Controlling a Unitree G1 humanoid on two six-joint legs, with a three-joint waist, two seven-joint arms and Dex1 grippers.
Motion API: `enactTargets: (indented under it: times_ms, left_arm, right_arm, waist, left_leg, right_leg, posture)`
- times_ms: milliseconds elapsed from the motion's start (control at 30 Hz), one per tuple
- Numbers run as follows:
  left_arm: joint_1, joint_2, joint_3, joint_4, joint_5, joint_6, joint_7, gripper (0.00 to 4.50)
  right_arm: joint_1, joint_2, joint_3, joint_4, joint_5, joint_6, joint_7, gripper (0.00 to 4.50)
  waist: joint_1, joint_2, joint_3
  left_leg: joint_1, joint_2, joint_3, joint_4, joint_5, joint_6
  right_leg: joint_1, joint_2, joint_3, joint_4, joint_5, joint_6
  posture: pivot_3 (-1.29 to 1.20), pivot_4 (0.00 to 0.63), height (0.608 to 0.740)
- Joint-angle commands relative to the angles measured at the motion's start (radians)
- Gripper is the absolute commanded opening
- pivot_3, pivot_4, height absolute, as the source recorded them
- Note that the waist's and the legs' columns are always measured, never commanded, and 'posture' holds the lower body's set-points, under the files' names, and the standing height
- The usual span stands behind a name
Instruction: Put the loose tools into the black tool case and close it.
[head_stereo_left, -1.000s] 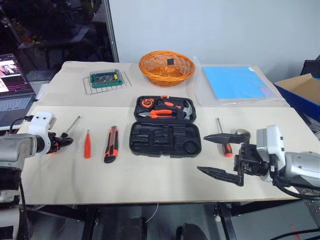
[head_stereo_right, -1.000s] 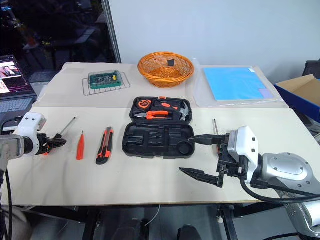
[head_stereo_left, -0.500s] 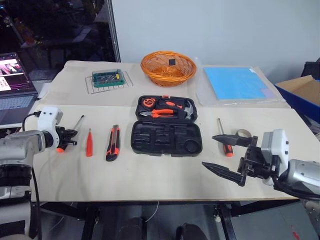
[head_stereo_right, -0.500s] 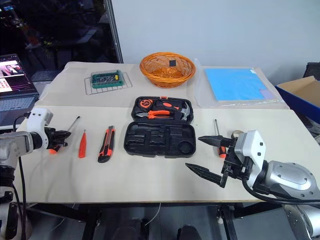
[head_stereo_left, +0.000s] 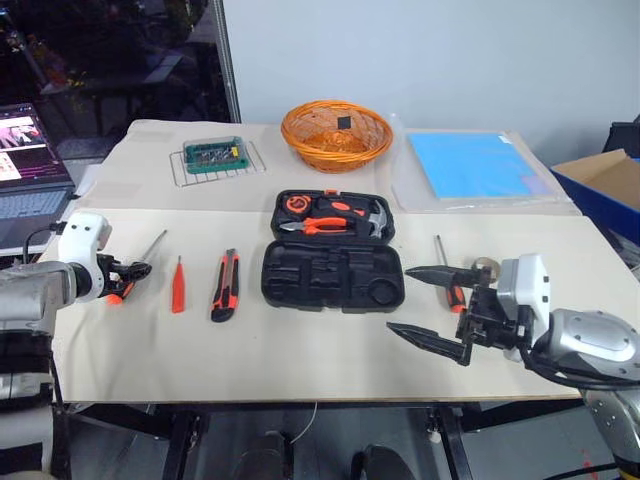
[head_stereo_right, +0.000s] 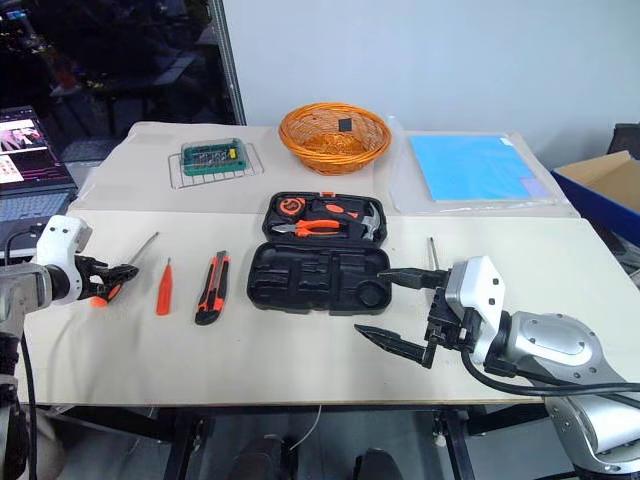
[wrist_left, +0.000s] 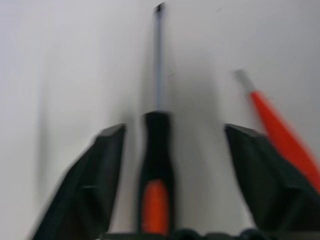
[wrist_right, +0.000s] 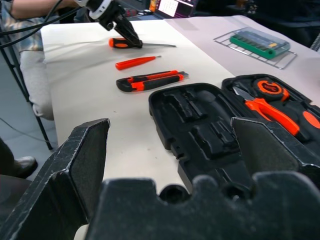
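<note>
Writing: none clear enough to read.
Left claw (head_stereo_left: 135, 270): wide open, one finger on each side of a long screwdriver (head_stereo_left: 138, 264) on the table (head_stereo_left: 300, 350), no grip.
Right claw (head_stereo_left: 432, 307): wide open, empty, just beside the black tool case (head_stereo_left: 333, 257).
Case: open, mid table.
Long screwdrivers: two, second one (head_stereo_left: 444, 272) behind right claw.
Short red screwdriver (head_stereo_left: 178, 285): one.
Utility knife (head_stereo_left: 225, 285): one, left of case.

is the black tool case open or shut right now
Open. The black tool case lies flat, its near half showing empty moulded recesses, its far half holding pliers and a hammer.
</note>
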Motion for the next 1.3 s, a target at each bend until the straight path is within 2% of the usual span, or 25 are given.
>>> enactTargets:
  times_ms: [33, 100, 200, 367, 433, 500, 533, 600, 633, 733, 867, 1033, 1133, 1300]
  left_arm:
    - [-0.033, 0.018, -0.054, 0.087, 0.059, -0.074, -0.045, 4.46]
    - [-0.046, 0.008, -0.060, 0.156, 0.075, -0.130, -0.055, 4.46]
    - [-0.048, 0.003, -0.063, 0.184, 0.071, -0.162, -0.105, 3.74]
    - [-0.046, 0.016, -0.011, 0.173, 0.039, -0.194, -0.128, 2.09]
    - [-0.046, 0.020, 0.020, 0.129, 0.005, -0.210, -0.168, 1.30]
    - [-0.055, 0.026, 0.023, 0.010, -0.053, -0.175, -0.265, 0.74]
    - [-0.061, 0.029, -0.002, -0.079, -0.081, -0.134, -0.320, 0.63]
    - [-0.073, 0.032, -0.063, -0.236, -0.120, -0.070, -0.413, 0.63]
    - [-0.092, 0.016, -0.132, -0.312, -0.106, -0.092, -0.462, 0.63]
    - [-0.179, -0.079, -0.248, -0.385, -0.072, -0.144, -0.499, 0.63]
    - [-0.376, -0.271, -0.480, -0.184, 0.139, -0.331, -0.484, 0.63]
    - [-0.528, -0.425, -0.600, 0.150, 0.305, -0.636, -0.463, 0.63]
    - [-0.601, -0.479, -0.650, 0.370, 0.402, -0.809, -0.435, 0.63]
    - [-0.662, -0.509, -0.658, 0.547, 0.477, -0.933, -0.443, 0.63]
  right_arm:
    - [-0.028, 0.007, 0.027, -0.020, -0.017, -0.002, -0.017, 4.50]
    - [-0.040, 0.014, 0.051, -0.018, -0.034, -0.004, -0.029, 4.50]
    - [-0.053, 0.023, 0.065, -0.015, -0.052, -0.003, -0.045, 4.50]
    - [-0.039, 0.024, 0.048, -0.012, -0.049, 0.001, -0.059, 4.50]
    - [-0.023, 0.025, 0.040, -0.014, -0.053, -0.002, -0.069, 4.50]
    - [0.008, 0.030, 0.020, -0.022, -0.055, 0.001, -0.091, 4.50]
    - [0.026, 0.034, 0.006, -0.028, -0.062, -0.001, -0.107, 4.50]
    - [0.061, 0.046, -0.025, -0.042, -0.079, -0.011, -0.145, 4.50]
    - [0.086, 0.045, -0.047, -0.052, -0.091, 0.008, -0.176, 4.50]
    - [0.144, 0.044, -0.101, -0.063, -0.093, 0.038, -0.220, 4.50]
    - [0.193, 0.038, -0.163, -0.082, -0.101, 0.117, -0.298, 4.50]
    - [0.200, 0.019, -0.188, -0.109, -0.087, 0.167, -0.311, 4.50]
    - [0.179, 0.005, -0.173, -0.118, -0.118, 0.182, -0.329, 4.50]
    - [0.169, 0.010, -0.168, -0.148, -0.111, 0.210, -0.356, 4.50]
  waist:
    - [-0.001, 0.000, 0.000]
    - [-0.003, 0.000, 0.000]
    - [-0.004, 0.000, 0.000]
    - [-0.004, 0.000, 0.000]
    - [-0.003, -0.001, 0.000]
    - [-0.002, -0.002, 0.000]
    - [0.002, -0.003, 0.000]
    - [0.010, -0.004, 0.001]
    - [0.010, -0.004, 0.001]
    - [0.018, -0.003, 0.001]
    - [0.023, -0.002, 0.000]
    - [-0.003, -0.002, 0.000]
    - [-0.008, -0.002, 0.000]
    - [-0.005, -0.002, 0.000]
  left_leg:
    - [0.000, 0.000, 0.001, 0.000, 0.000, 0.000]
    - [-0.003, 0.000, 0.002, 0.000, 0.000, 0.001]
    - [-0.003, 0.000, 0.002, 0.000, 0.001, 0.002]
    - [-0.003, 0.000, 0.003, 0.001, 0.002, 0.002]
    - [-0.004, 0.000, 0.002, 0.001, 0.002, 0.002]
    - [-0.004, 0.000, 0.002, 0.001, 0.002, 0.002]
    - [-0.006, 0.000, 0.002, 0.001, 0.002, 0.002]
    - [-0.010, 0.000, 0.001, 0.003, 0.002, 0.002]
    - [-0.011, 0.000, 0.000, 0.004, 0.002, 0.002]
    - [-0.010, -0.003, 0.001, 0.004, 0.003, 0.004]
    - [-0.009, -0.004, 0.002, 0.005, 0.005, 0.007]
    - [-0.011, -0.006, 0.003, 0.005, 0.006, 0.009]
    - [-0.012, -0.006, 0.003, 0.005, 0.005, 0.009]
    - [-0.014, -0.006, 0.003, 0.005, 0.005, 0.009]
  right_leg:
    - [0.000, 0.000, 0.001, 0.001, 0.000, 0.000]
    - [-0.002, 0.000, 0.001, 0.001, 0.000, 0.000]
    - [-0.004, 0.001, 0.001, 0.003, 0.000, 0.000]
    - [-0.004, 0.000, 0.001, 0.005, 0.000, 0.000]
    - [-0.004, -0.001, 0.000, 0.005, 0.000, 0.000]
    - [-0.005, -0.001, 0.000, 0.005, 0.000, 0.000]
    - [-0.005, -0.001, 0.000, 0.005, 0.000, 0.000]
    - [-0.006, -0.001, -0.002, 0.005, 0.000, 0.000]
    - [-0.006, -0.002, -0.002, 0.005, 0.000, 0.000]
    - [-0.005, -0.002, -0.002, 0.004, 0.001, 0.002]
    - [-0.003, 0.002, -0.001, 0.004, 0.002, 0.003]
    - [-0.006, 0.005, 0.001, 0.005, 0.002, 0.004]
    - [-0.008, 0.005, 0.001, 0.004, 0.002, 0.004]
    - [-0.009, 0.005, 0.000, 0.005, 0.002, 0.005]
  posture:
    - [0.00, 0.150, 0.740]
    - [0.00, 0.150, 0.740]
    - [0.00, 0.150, 0.740]
    - [0.00, 0.150, 0.740]
    - [0.00, 0.150, 0.740]
    - [0.00, 0.150, 0.740]
    - [0.00, 0.150, 0.740]
    - [0.00, 0.150, 0.740]
    - [0.00, 0.150, 0.740]
    - [0.00, 0.150, 0.740]
    - [0.00, 0.150, 0.740]
    - [0.00, 0.150, 0.740]
    - [0.00, 0.150, 0.740]
    - [0.00, 0.150, 0.740]
